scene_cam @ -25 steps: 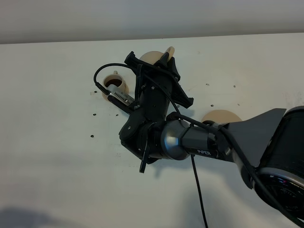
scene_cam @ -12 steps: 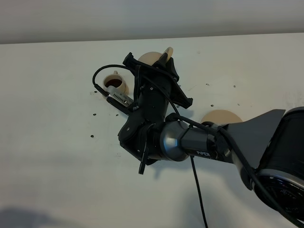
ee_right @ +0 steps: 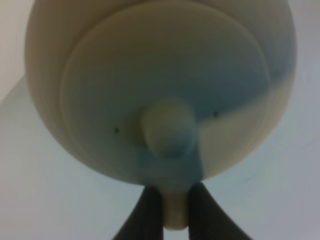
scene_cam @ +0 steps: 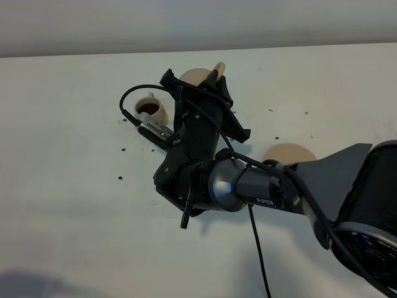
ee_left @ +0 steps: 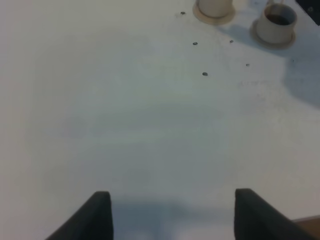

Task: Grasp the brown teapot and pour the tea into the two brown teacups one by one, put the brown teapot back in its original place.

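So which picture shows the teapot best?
The right wrist view: the brown teapot fills it, lid and knob clear, fingers pinching its handle. The exterior high view shows only its top and handle behind the arm. The left wrist view doesn't show it.

right arm (scene_cam: 211, 180): sits slightly further left and nearer than a second ago
right gripper (scene_cam: 201, 84): edges a little to the left
brown teapot (scene_cam: 197, 76): held, moves slightly left and nearer with the gripper; handle shifts a touch left
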You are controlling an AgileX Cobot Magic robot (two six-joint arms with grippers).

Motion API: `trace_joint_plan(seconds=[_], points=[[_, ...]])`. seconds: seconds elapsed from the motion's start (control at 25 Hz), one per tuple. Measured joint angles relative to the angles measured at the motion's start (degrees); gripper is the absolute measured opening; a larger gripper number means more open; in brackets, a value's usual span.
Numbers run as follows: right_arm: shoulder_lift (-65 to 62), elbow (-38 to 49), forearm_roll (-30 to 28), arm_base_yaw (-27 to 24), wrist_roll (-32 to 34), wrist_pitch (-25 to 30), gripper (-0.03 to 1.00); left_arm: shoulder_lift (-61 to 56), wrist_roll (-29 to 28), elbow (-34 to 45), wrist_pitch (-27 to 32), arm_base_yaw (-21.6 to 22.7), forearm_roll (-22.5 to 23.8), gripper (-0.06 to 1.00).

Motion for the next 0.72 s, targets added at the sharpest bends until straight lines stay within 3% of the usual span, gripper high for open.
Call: trace_joint_plan(seconds=[0.48,0.72], points=[[-0.37,0.0,0.09,0.0,2.71,0.0,0.1,0.0,0.0,0.0,0.0,0.0,0.0,0.5],[-3.31,0.0,4.56,-0.17,3.11,0.08,0.1,0.0,0.0,0.0,0.0,0.0,0.0,0.5]])
